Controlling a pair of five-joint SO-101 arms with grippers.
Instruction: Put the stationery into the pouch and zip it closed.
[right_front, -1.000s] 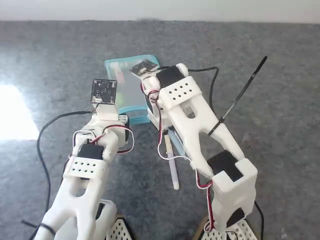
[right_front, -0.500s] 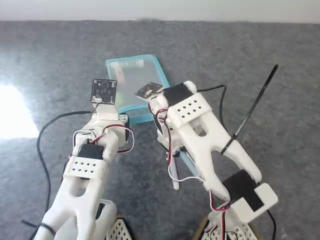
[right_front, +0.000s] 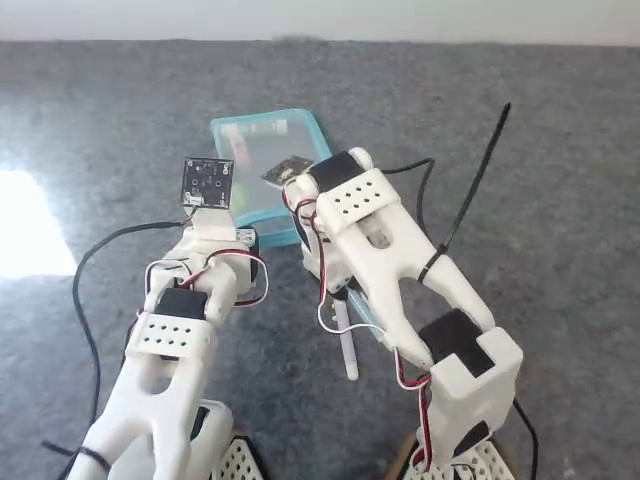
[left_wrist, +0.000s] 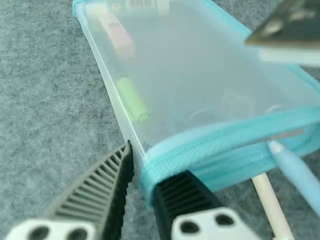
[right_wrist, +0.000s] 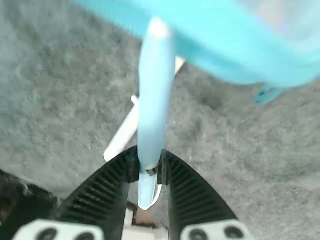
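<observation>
1. Up in the high view: pouch (right_front: 262, 150) sits just ahead of both wrists, zip end twd the arms. White pen (right_front: 347, 348) lies under the right arm.
2. Left wrist view: left gripper (left_wrist: 142, 187) pinches the pouch's near corner at the teal zip edge, w/ the blue pen (left_wrist: 299, 172) tip right beside.
3. Right wrist view: right gripper (right_wrist: 149, 172) is clamped on the blue pen, long axis straight fwd from the jaws, tip at the pouch mouth. IMO the right arm does the push.

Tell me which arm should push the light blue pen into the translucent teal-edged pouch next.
Right: the right gripper clamps the light blue pen, tip at the teal-edged pouch mouth; the left gripper pins a pouch corner.
</observation>
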